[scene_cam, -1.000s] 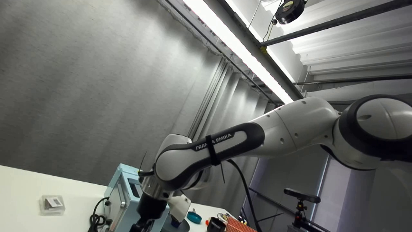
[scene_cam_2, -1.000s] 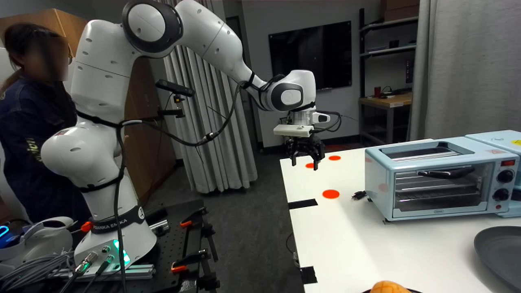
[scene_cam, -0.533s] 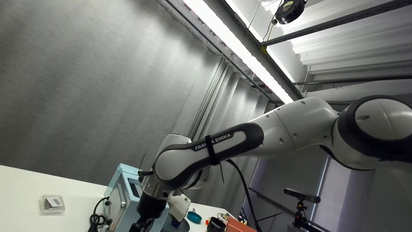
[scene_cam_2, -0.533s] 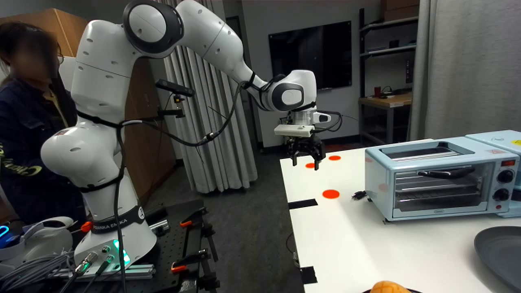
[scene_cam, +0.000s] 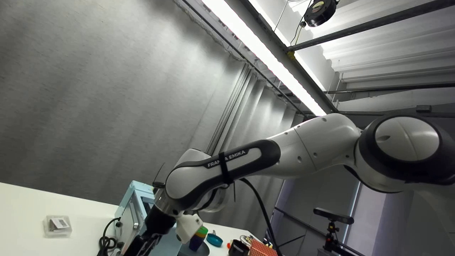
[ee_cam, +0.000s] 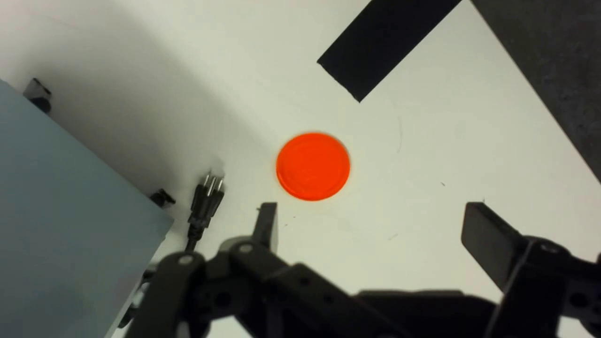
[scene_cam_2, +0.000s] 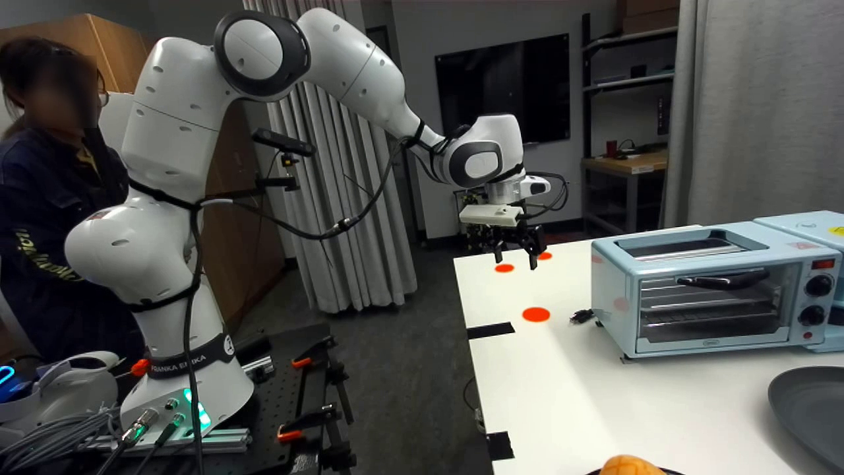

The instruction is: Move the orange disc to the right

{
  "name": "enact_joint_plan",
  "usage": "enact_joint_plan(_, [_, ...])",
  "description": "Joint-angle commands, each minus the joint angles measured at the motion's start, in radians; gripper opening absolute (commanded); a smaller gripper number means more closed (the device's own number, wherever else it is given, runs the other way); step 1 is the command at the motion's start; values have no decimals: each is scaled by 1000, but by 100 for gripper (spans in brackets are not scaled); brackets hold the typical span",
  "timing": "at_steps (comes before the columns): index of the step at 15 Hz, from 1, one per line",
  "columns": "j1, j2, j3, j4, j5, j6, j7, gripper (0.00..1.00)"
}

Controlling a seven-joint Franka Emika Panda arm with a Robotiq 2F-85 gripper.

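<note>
"Disc (ee_cam: 313, 166), first: where exactly?"

"Flat on the desk (ee_cam: 413, 159). In the wrist view, ahead of the fingers (ee_cam: 268, 223), past the tips, not between them. Round, so with no long axis to match."

"And sideways?"

"Within the width of the gap, but off-centre: close to the line of the finger on the plug (ee_cam: 203, 209) side, well apart from the opposite one."

"Gripper (ee_cam: 373, 220)?"

"Spread wide, pinching nothing. Hanging above the desk, apart from the disc."

"So, straight down?"

"Likely a miss. Better, at a guess: forward first, with a shift toward the plug to centre on the disc, then down. Judging by the task, only at the approach, with no push or grip yet."

"To whose right?"

"Not stated. Impossible to tell."

"Neighbours?"

"On one flank, the plug, with the oven (ee_cam: 70, 211) beyond; on another, tape (ee_cam: 387, 49), toward the desk's edge. Worth some care for the finger on the oven side."

"Rivals?"

"Two more orange spots (scene_cam_2: 504, 268) in an exterior view, farther back along the desk. Hard to rule out, but best bet: this disc, near tape and plug."
</note>
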State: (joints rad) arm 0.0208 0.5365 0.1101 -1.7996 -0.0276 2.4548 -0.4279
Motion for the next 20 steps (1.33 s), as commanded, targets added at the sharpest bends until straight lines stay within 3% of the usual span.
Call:
enact_joint_plan(1, [-7, 73, 22, 63, 30, 40, 51, 100])
enact_joint_plan(8, [33, 179, 13, 149, 36, 47, 234, 100])
enact_joint_plan(20, [25, 270, -28, 244, 53, 36, 417, 100])
